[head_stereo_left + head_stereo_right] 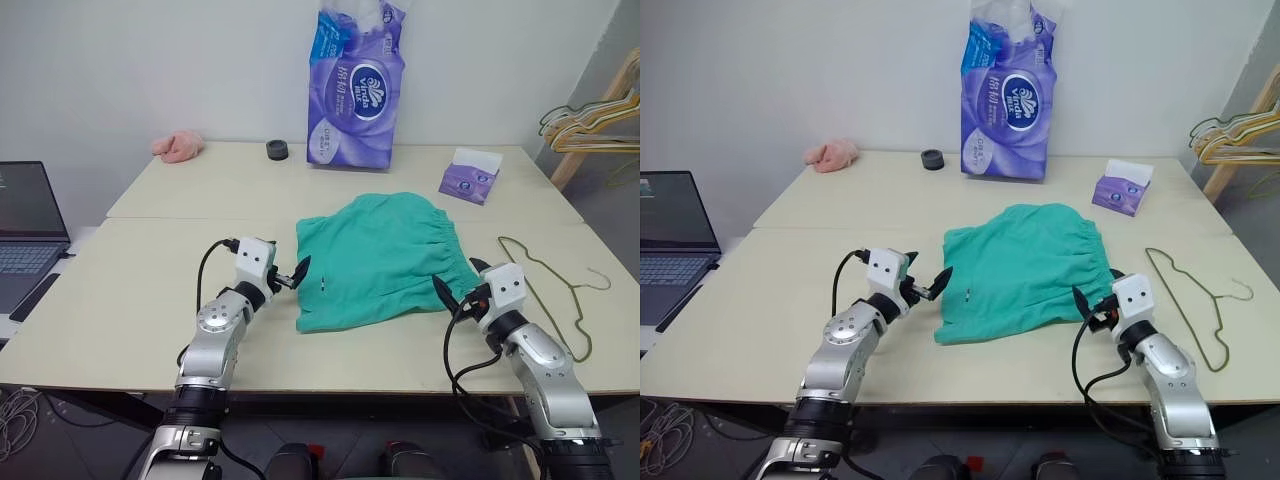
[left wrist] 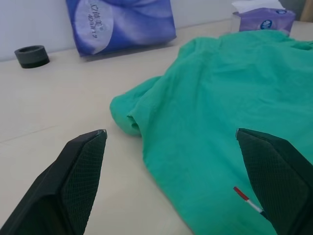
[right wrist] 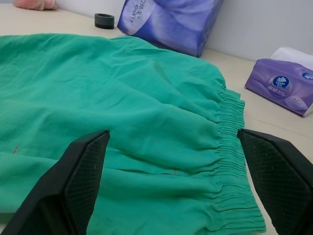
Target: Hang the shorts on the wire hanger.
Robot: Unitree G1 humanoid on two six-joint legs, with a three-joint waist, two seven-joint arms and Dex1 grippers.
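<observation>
While both pincers gape wide, left pincer [image 1: 288, 276] and right pincer [image 1: 458, 283] flank the shorts [image 1: 380, 258] mid-tabletop [image 1: 120, 300]; the wire hanger [image 1: 548, 285] lies right. We risk pinching only one cloth layer, so it slips.

teal shorts [image 1: 380, 258] flat on table; wire hanger [image 1: 551, 283] beside, apart

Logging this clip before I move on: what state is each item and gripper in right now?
shorts: lying flat on table, not hung.
wire hanger: lying on table, bare, right of shorts.
left gripper: open, at shorts' left edge, holding nothing.
right gripper: open, at waistband side, holding nothing.
laptop: open.
</observation>
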